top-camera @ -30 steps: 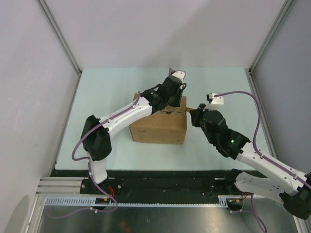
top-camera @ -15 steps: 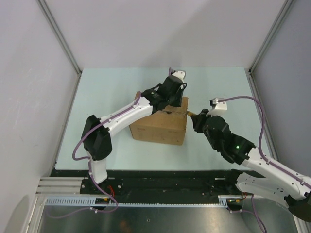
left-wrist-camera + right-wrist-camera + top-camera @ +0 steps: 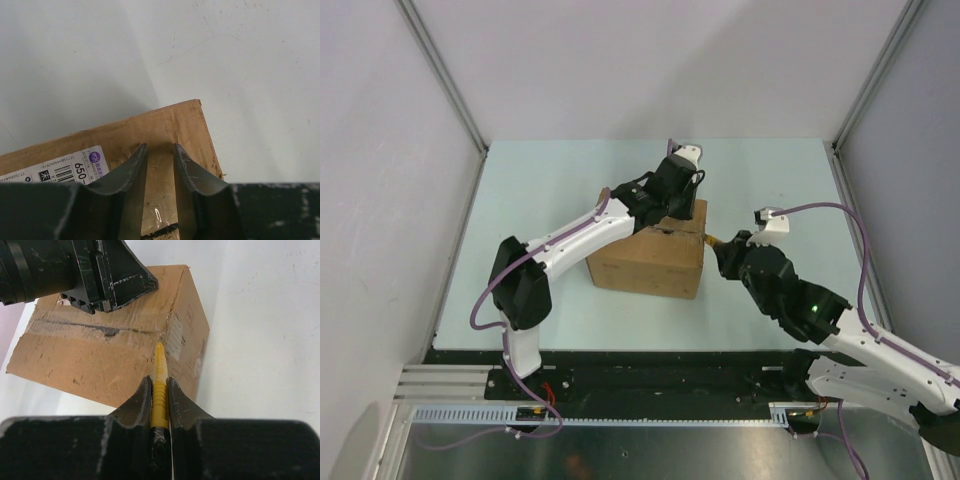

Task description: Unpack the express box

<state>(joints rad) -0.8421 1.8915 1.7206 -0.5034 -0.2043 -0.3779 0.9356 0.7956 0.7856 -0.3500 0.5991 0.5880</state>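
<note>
The express box (image 3: 645,258) sat in the middle of the top view, on the pale green table (image 3: 540,190). Its flaps were shut, and a strip of clear tape (image 3: 95,329) ran along the top.

The left gripper (image 3: 672,206) came in from the lower left of that view and sat over the far part of the box top. In the left wrist view, the left gripper (image 3: 157,150) had its two fingers a little way apart. Only brown cardboard showed in the gap, so it held nothing. A white label (image 3: 75,169) with a bar code lay at the lower left of that view.

The right gripper (image 3: 722,248) was just beside the right side of the box. In the right wrist view, the right gripper (image 3: 159,382) was squeezed tight on a yellow knife (image 3: 159,365). The knife tip pointed at the box edge where the tape bent over. I could not tell if the tip touched the box.
</note>
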